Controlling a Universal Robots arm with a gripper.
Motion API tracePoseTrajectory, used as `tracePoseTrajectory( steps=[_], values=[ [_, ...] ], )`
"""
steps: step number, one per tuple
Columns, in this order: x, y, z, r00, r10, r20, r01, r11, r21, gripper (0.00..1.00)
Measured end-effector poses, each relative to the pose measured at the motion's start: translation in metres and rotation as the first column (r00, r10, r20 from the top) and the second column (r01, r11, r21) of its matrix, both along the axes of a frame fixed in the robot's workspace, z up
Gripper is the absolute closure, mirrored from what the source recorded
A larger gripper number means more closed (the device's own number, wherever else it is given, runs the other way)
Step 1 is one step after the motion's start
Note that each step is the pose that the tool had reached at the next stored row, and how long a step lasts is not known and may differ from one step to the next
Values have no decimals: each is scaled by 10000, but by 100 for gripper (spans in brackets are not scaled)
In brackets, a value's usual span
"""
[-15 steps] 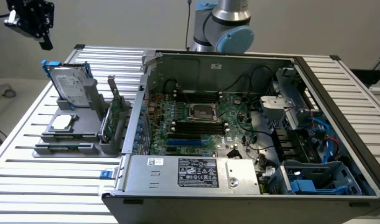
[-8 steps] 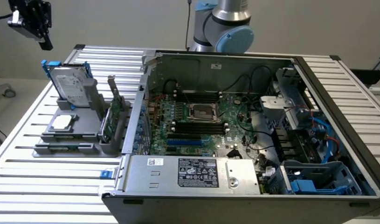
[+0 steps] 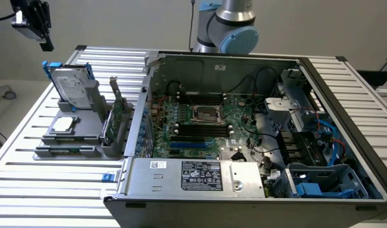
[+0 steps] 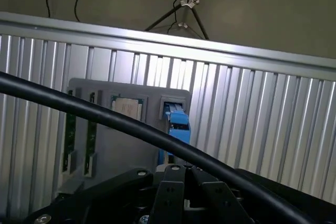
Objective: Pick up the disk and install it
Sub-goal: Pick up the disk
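Gripper [image 3: 45, 45] has its fingers together on nothing and hangs high above the grey holder [image 3: 85, 135], well clear of it. Disk [image 3: 73, 88] is untouched. It stands on edge in the holder's rear slot with the blue rail [image 3: 51, 64] up, probably so it can be taken from above. In the wrist view the disk's blue end [image 4: 177, 124] pokes out of the holder [image 4: 126, 135], under the black cable [image 4: 105, 121]. Green card [image 3: 117, 109] stands upright in the holder's side slot, and the chip [image 3: 63, 124] lies flat in its front pocket. Open PC case [image 3: 206, 71] lies just beside the holder with its lid off, so I'd say the inside is reachable from above.
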State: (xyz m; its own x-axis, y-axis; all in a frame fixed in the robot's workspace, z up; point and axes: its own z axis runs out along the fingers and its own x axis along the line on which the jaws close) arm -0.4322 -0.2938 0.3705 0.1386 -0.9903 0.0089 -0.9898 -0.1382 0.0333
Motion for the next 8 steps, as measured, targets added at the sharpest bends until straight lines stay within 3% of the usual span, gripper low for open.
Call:
tracePoseTrajectory(
  steps=[3, 4, 5, 8],
  values=[
    [-3, 0, -1, 9997, 236, 63, -236, 9997, -1, 83],
    [-4, 0, -2, 9995, 295, 81, -295, 9996, -1, 76],
    [-4, 0, -6, 9994, 335, 96, -335, 9994, -1, 70],
    [-8, 0, -19, 9991, 410, 122, -410, 9992, -4, 64]
  ],
)
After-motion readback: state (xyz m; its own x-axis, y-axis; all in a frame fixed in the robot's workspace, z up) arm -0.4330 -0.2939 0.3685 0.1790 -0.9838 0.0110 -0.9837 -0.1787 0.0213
